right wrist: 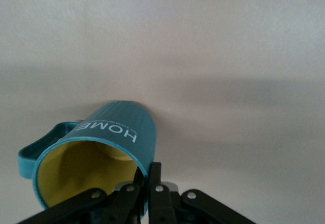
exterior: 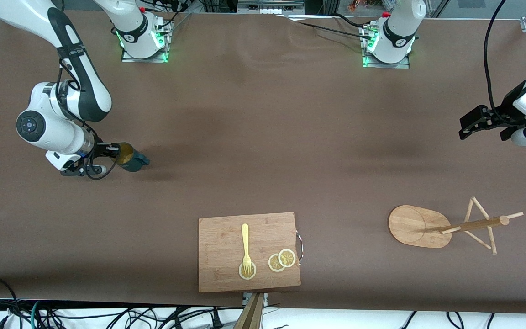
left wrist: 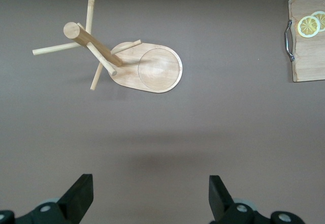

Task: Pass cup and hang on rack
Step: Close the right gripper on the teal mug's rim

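Cutting board point(exterior: 226, 256), fork point(exterior: 245, 244), apparently lemon slices point(exterior: 282, 260)

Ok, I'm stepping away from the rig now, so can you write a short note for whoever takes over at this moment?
Right gripper: shut on the rim of the teal mug at the right arm's end of the table, one finger inside the yellow interior.
Left gripper: open, holding nothing, waiting in the air near the left arm's end of the table.
Bamboo mug tree: standing on its oval base toward the left arm's end, pegs bare.
Done: mug gripped.
Left: pass the mug to the left gripper, then hang it on a peg.
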You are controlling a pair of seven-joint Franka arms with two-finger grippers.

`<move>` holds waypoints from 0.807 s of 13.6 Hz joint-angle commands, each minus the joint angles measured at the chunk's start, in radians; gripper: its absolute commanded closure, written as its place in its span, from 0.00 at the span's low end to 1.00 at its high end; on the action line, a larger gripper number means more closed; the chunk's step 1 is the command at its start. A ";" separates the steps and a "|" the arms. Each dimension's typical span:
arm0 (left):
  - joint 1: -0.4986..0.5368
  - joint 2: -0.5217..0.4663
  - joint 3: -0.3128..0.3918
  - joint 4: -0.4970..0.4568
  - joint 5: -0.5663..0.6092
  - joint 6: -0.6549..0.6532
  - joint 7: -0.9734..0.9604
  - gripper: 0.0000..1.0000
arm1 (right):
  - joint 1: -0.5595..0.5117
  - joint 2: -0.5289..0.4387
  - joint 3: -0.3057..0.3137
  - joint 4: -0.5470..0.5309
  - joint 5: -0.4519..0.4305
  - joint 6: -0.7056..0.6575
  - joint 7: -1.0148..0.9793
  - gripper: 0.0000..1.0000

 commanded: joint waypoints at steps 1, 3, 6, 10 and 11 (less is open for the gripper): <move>0.004 0.012 -0.005 0.028 0.028 -0.018 0.019 0.00 | -0.001 0.002 0.039 0.149 0.059 -0.145 -0.013 1.00; 0.004 0.012 -0.005 0.028 0.028 -0.018 0.018 0.00 | 0.014 0.009 0.078 0.226 0.081 -0.197 0.008 1.00; 0.004 0.012 -0.005 0.028 0.028 -0.016 0.019 0.00 | 0.121 0.063 0.106 0.339 0.078 -0.201 0.164 1.00; 0.001 0.012 -0.008 0.028 0.028 -0.018 0.016 0.00 | 0.301 0.184 0.106 0.542 0.066 -0.230 0.309 1.00; 0.003 0.012 -0.006 0.028 0.026 -0.018 0.016 0.00 | 0.327 0.221 0.106 0.598 0.069 -0.245 0.347 1.00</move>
